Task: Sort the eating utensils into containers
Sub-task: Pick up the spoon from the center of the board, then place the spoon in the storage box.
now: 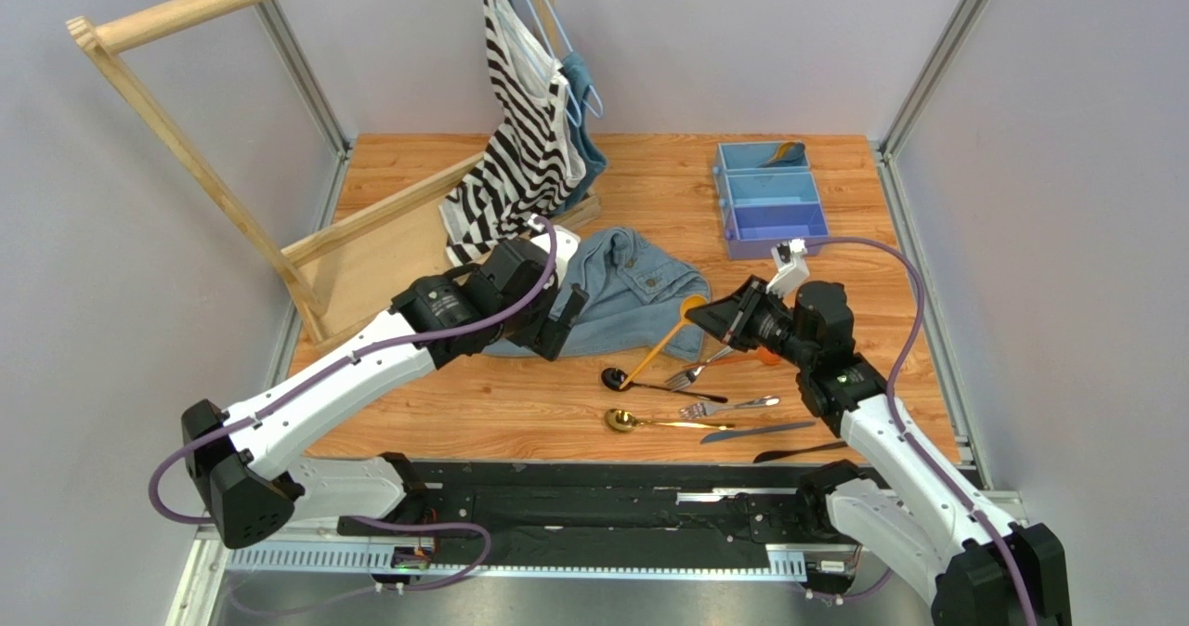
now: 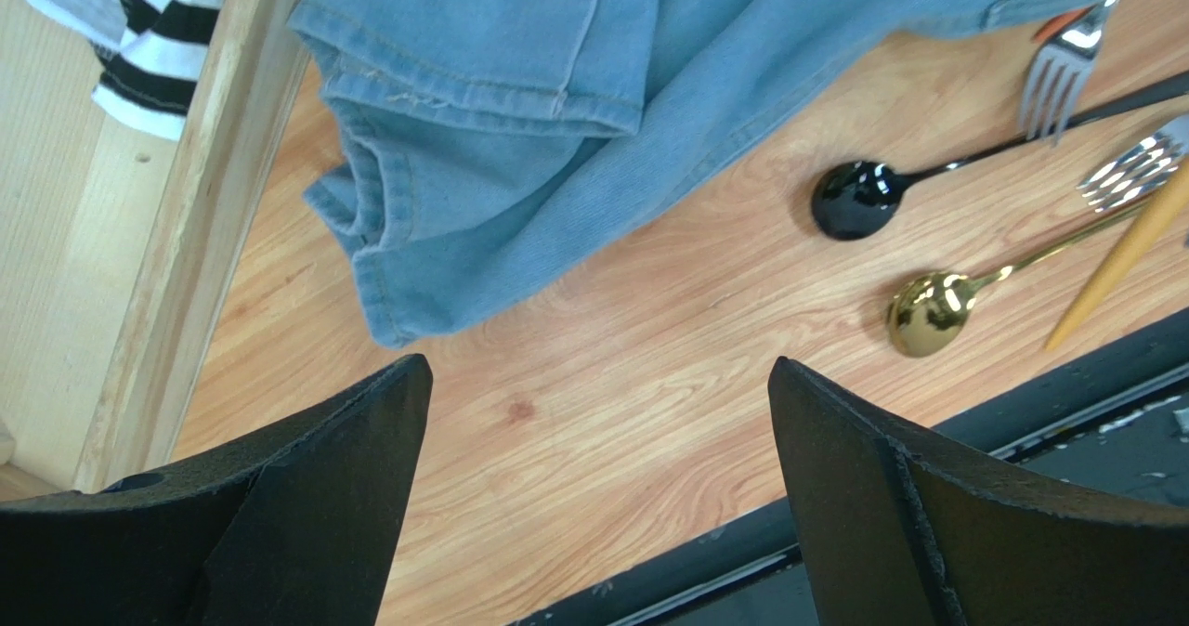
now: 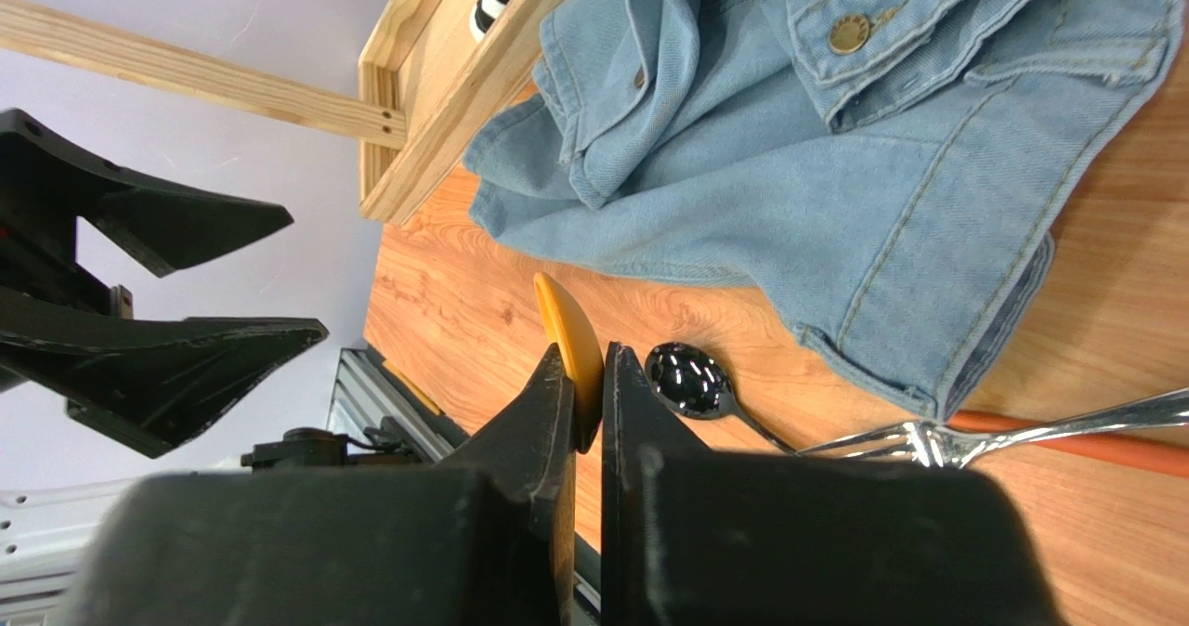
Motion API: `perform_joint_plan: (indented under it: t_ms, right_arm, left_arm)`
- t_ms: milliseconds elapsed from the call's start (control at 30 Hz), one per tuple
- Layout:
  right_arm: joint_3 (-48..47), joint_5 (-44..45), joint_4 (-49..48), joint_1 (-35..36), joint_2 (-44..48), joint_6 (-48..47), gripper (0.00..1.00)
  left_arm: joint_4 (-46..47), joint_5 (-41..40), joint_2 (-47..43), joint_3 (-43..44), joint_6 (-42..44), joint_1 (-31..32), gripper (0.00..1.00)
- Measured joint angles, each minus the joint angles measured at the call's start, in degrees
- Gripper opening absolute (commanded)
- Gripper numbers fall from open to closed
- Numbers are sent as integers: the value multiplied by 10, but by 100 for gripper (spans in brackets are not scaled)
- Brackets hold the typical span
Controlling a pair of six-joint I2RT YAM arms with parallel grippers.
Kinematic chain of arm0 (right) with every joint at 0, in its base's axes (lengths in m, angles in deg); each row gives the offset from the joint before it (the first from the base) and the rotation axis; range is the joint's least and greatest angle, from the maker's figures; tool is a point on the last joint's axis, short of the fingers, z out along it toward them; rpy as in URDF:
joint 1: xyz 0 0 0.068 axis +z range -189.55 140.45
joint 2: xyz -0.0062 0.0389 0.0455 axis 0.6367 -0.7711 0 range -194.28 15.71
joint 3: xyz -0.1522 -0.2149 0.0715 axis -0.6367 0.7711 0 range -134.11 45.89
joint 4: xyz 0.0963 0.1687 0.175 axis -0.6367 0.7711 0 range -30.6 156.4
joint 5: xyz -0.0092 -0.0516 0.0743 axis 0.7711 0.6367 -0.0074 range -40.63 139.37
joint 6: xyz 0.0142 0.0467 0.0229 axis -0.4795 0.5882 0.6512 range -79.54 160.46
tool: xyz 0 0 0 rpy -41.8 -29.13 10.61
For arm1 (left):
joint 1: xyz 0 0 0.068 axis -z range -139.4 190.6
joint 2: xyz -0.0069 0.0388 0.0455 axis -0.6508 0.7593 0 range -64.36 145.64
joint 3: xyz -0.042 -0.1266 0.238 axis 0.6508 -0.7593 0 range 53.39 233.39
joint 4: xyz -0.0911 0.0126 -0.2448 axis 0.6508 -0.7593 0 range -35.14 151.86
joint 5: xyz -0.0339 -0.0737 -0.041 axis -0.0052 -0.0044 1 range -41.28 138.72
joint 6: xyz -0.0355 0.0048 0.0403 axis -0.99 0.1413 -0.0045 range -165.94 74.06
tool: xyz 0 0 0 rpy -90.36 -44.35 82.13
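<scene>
The right gripper (image 3: 588, 364) is clamped shut on the bowl of a yellow spoon (image 3: 565, 320) just in front of the jacket (image 3: 893, 166) — the handle slants away, its tip near the bowl of a black spoon (image 1: 616, 377). The left gripper (image 2: 597, 389) gapes wide, holding nothing, over bare table (image 1: 461, 417) at the jacket's near left corner. A gold spoon (image 1: 623, 419), forks (image 1: 729, 406) and knives (image 1: 740, 434) lie in front of the jacket. The tray (image 1: 772, 187) sits beyond the jacket's right side — one piece lies in its far compartment, kind unclear.
</scene>
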Motion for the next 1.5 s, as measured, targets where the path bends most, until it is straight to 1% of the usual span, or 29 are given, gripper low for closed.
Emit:
perform_joint_plan:
  t_ms: [200,300,433,600,767,967,1133,1333,1500]
  right_arm:
    - [-45,21,43,0,-20,-24,0]
    - [-87,35,64,0,-39,-40,0]
    - [-153,49,85,-10,-92,-58,0]
    - [-249,65,95,-40,-171,-73,0]
    - [-330,89,101,-73,-242,-83,0]
    - [-456,140,127,-105,-334,-109,0]
    - [-564,163,136,-141,-417,-121,0]
    - [-655,177,136,-191,-523,-116,0]
    - [-726,196,145,-211,-609,-117,0]
  left_arm:
    - [-10,15,-10,-19,11,-23,99]
    - [-14,20,-25,-25,16,-31,99]
    - [-23,27,-50,-38,22,-40,99]
    - [-24,27,-82,-70,20,-45,99]
    - [-30,0,-96,-91,9,-45,99]
    - [-33,-19,-122,-96,0,-45,99]
    - [-33,-29,-143,-96,-6,-45,98]
    - [-39,-51,-146,-97,-19,-45,98]
    - [-42,-63,-151,-98,-26,-45,98]
